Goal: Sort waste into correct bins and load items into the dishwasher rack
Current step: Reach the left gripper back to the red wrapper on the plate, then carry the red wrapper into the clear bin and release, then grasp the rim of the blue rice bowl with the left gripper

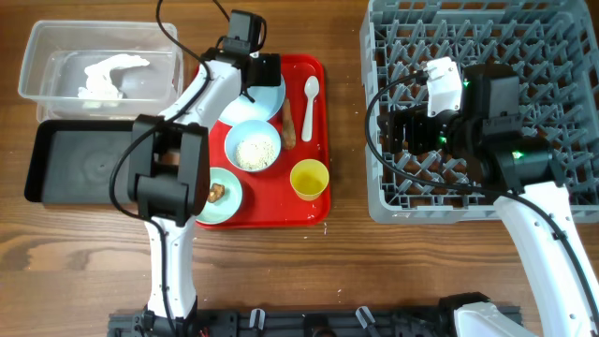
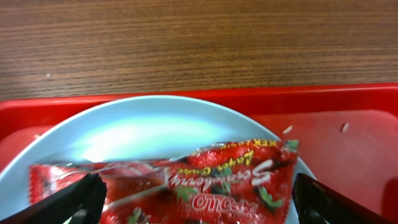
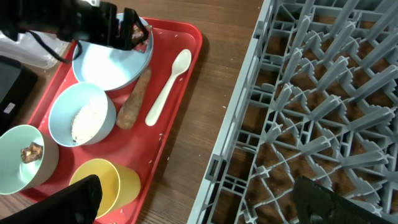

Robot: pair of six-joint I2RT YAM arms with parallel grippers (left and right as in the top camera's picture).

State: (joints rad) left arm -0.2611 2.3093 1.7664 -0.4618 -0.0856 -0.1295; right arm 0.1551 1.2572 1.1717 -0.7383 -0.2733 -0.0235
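- Our left jaws stand wide apart, low over the red snack wrapper (image 2: 205,180), one finger at either end of it. Nothing is clamped yet.
- The wrapper lies flat on the pale-blue plate (image 2: 143,134), at the far end of the red tray (image 2: 348,143) on the desk (image 2: 199,43).
- Our right jaws are also apart and empty, over the left part of the dishwasher rack (image 1: 524,56).
- The risk, as we judge it, is that the wrapper looks thin and slick. Closing jaws may scrape the plate, skid over the film, or pinch only a corner and drop it short of the clear tub (image 1: 47,56) or black tray (image 1: 84,164).
- A push could also nudge the plate into the rice bowl (image 1: 253,147).
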